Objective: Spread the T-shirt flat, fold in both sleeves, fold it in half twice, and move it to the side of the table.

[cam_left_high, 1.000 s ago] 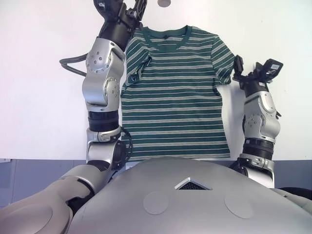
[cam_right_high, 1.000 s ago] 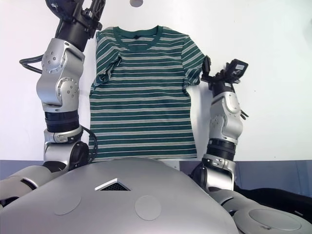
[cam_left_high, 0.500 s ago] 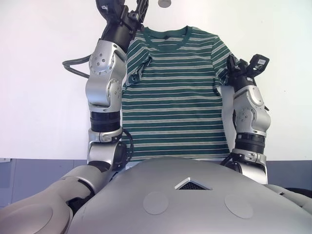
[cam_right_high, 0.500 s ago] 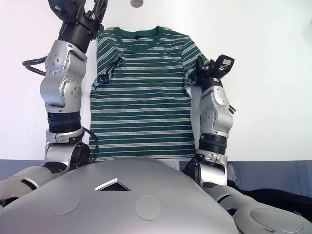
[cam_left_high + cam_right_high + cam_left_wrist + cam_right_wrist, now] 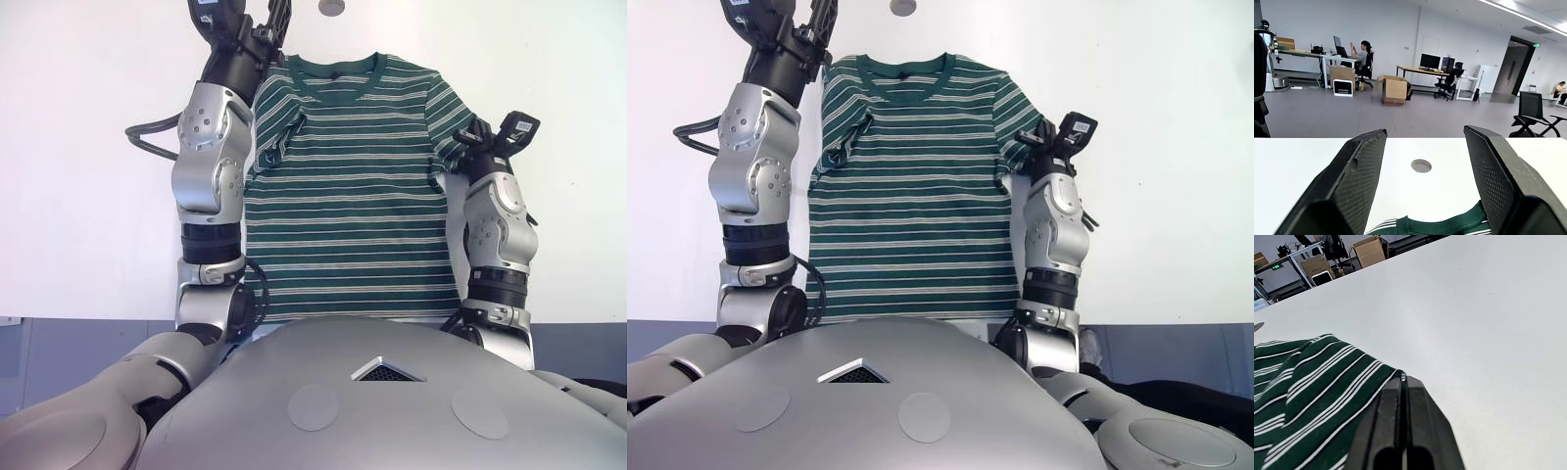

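R gripper [image 5: 1400, 381] pinched tight on T-shirt [image 5: 353, 206] sleeve hem; L gripper [image 5: 1425, 132] fingers part open, near collar.

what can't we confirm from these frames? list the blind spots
1. Right gripper grip: in the right wrist view, the shut fingers cover the right sleeve hem; cloth pinched or not, cannot tell.
2. Left gripper: open, but cut by the top edge in the eye views, so its height over the shirt is unclear.
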